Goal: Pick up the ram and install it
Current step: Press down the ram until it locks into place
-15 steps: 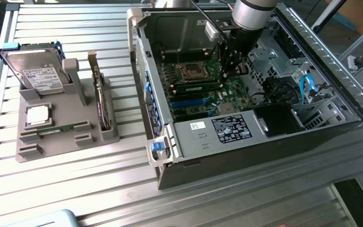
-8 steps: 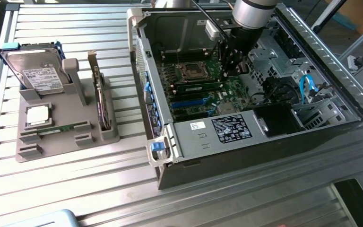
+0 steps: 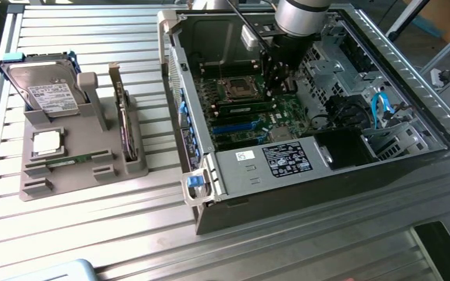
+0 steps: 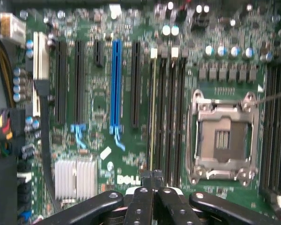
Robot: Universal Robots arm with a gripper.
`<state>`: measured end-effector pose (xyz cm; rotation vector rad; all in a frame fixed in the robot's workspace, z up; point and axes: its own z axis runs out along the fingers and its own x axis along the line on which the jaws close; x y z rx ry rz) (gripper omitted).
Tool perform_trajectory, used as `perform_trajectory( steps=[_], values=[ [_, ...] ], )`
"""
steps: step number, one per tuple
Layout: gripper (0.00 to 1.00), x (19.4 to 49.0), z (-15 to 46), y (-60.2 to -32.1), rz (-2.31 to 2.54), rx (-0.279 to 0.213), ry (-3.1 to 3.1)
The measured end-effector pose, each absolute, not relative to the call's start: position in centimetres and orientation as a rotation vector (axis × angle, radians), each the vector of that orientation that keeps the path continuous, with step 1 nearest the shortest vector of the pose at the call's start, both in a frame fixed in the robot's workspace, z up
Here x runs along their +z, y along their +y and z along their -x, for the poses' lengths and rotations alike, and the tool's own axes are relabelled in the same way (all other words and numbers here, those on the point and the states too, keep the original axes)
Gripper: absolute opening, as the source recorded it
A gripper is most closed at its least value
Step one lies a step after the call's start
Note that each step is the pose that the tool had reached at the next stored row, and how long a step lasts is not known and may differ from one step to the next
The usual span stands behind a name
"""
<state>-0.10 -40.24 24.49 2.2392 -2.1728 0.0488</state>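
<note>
Slatted metal worktop [image 3: 92, 234] in the exterior view carries an open PC case [image 3: 209, 175] lying on its side, with a grey holder [image 3: 68, 175] on the exterior view's left. A hard drive [image 3: 49, 91] stands in the holder, an expansion card [image 3: 119, 117] stands upright beside it, and a thin green strip [image 3: 80, 159] stands on edge near the holder's front. The arm [image 3: 303, 14] reaches down into the case, and its dark hand [image 3: 278, 88] hangs low over the motherboard [image 3: 287, 111], just beside the CPU socket [image 3: 237, 86]. The ram [image 3: 245, 109] shows as a long green stick on the board next to the hand, between the socket and the blue slots [image 3: 237, 126].

Looking from the wrist, the hand [image 4: 152, 177] has its fingers [image 4: 145, 197] pressed together, with nothing between them. Their tips sit right at one end of the ram [image 4: 153, 112], which stands on edge in the first of a row of parallel memory slots [image 4: 170, 112]. Whether the tips touch it I cannot tell. A long blue slot [image 4: 116, 84] lies on one side of that row, the silver socket [image 4: 223, 136] on the other. A finned heatsink [image 4: 75, 178] sits near the hand.
</note>
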Motion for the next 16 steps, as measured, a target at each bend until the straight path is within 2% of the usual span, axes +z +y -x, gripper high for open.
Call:
perform_trajectory(
  steps=[16],
  values=[
    [0.11, 24.5, 3.9, -40.2, -2.239, 0.049, -2.173]
  ],
)
